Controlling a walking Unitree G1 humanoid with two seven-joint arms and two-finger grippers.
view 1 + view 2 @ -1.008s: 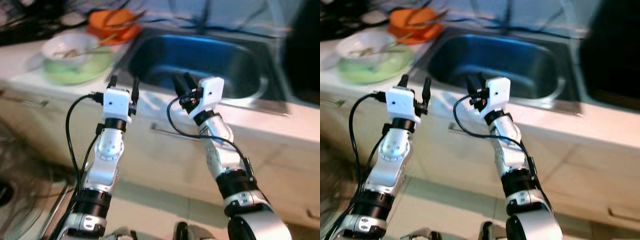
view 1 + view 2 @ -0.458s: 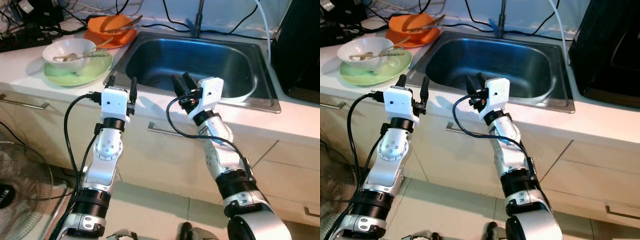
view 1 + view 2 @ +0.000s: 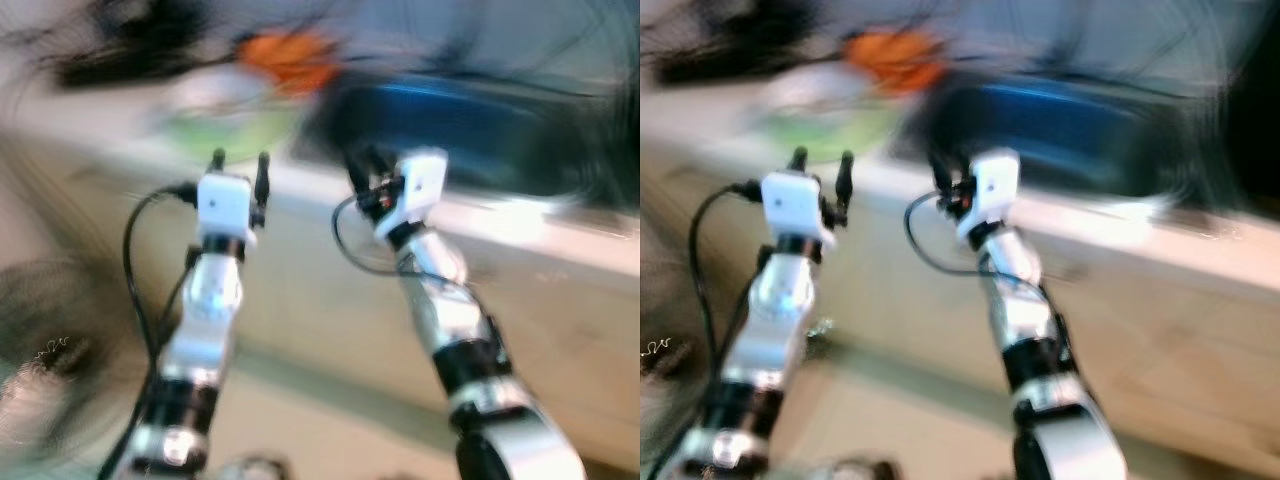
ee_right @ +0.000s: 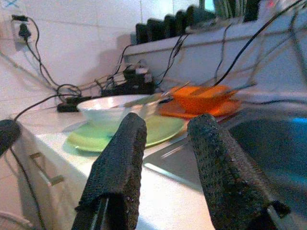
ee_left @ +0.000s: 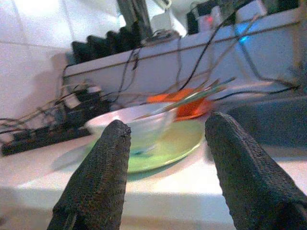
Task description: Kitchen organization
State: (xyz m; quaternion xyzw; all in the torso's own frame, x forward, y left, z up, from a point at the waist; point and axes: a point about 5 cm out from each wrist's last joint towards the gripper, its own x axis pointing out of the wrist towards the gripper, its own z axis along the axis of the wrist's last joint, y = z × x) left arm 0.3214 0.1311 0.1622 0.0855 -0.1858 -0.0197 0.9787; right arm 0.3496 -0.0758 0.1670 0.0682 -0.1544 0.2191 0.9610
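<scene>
The head views are blurred by motion. A white bowl (image 5: 129,124) with utensils in it sits on a green plate (image 5: 168,146) on the white counter. Behind it an orange bowl (image 4: 201,98) rests on an orange plate, next to the steel sink (image 3: 470,120). My left gripper (image 3: 240,160) is open and empty, held in front of the counter edge just below the green plate (image 3: 235,125). My right gripper (image 3: 362,162) is open and empty too, held before the sink's near left corner.
Power strips and tangled cables (image 5: 57,120) lie along the tiled back wall. Cabinet fronts with bar handles (image 4: 45,179) run below the counter. A floor fan (image 3: 40,370) stands low on the left.
The whole picture has shifted right and blurred, so the camera has turned left. Both arms keep the same raised pose with their fingers apart.
</scene>
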